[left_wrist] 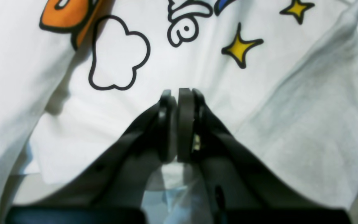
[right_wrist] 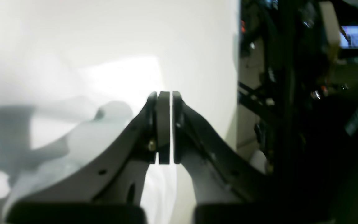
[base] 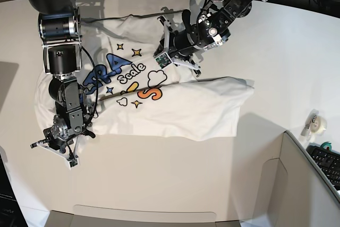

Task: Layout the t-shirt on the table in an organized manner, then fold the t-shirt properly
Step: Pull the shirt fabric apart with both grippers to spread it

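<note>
Across the off-white counter (base: pixel 276 51) the t-shirt (base: pixel 175 110) lies rumpled, print up, lower half folded over. Left claw (left_wrist: pixel 179 93) closed above its fabric near the print; right claw (right_wrist: pixel 164 93) closed at the shirt's edge. Cardboard box (base: pixel 297 184) sits at the near corner.

My off-white desk (base: pixel 175 184) fills the frame. The t-shirt (base: pixel 175 110) lies rumpled across its upper left, and a tape roll, I think, (base: pixel 317 124) sits far right.
</note>
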You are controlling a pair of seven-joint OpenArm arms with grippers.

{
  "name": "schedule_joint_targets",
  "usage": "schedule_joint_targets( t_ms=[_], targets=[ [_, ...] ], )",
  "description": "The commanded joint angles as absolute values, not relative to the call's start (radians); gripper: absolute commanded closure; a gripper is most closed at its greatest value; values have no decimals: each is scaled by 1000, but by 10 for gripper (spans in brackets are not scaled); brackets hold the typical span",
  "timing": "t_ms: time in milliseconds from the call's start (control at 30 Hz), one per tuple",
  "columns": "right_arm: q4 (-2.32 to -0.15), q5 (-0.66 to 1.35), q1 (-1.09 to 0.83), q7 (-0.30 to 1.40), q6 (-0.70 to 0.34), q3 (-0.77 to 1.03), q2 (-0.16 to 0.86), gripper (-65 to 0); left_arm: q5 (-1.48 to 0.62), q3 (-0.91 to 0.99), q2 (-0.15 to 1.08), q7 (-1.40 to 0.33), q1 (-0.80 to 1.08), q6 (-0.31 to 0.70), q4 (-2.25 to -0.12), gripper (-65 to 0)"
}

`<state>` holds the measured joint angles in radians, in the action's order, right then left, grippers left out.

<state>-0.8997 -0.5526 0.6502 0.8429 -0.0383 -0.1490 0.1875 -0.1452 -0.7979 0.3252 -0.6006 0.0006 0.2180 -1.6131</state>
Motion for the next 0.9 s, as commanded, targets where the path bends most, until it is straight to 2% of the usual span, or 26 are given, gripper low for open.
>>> schedule_joint_targets(
  t_ms=[0,200,400,600,700,800,867],
  targets=[
    [-889,-575,714,806,-24,-147,191,0,-102,-802,351,-753,38,228,-1592,-44],
    [-915,-575,739,791,-24,-140,188,0,-102,-800,351,-731,53,228,-1595,-45],
    [-1317,-568,615,957,-22,-70,185,0,-102,-800,349,-731,82,228,-1690,-46],
    [-1756,-568,357,1076,-31,-38,101,0,-102,-785,320,-733,74,226,-1860,-59],
    [-1867,-568,214,1075,-33,-39,41,0,-102,-725,289,-733,74,226,-1919,-138],
    [-1948,-567,82,1073,-33,-39,-18,0,-102,-661,269,-733,74,226,-1954,-254],
    [-1986,-542,8,1073,-35,-39,-45,0,-102,-633,268,-733,73,226,-1975,-300]
  ],
)
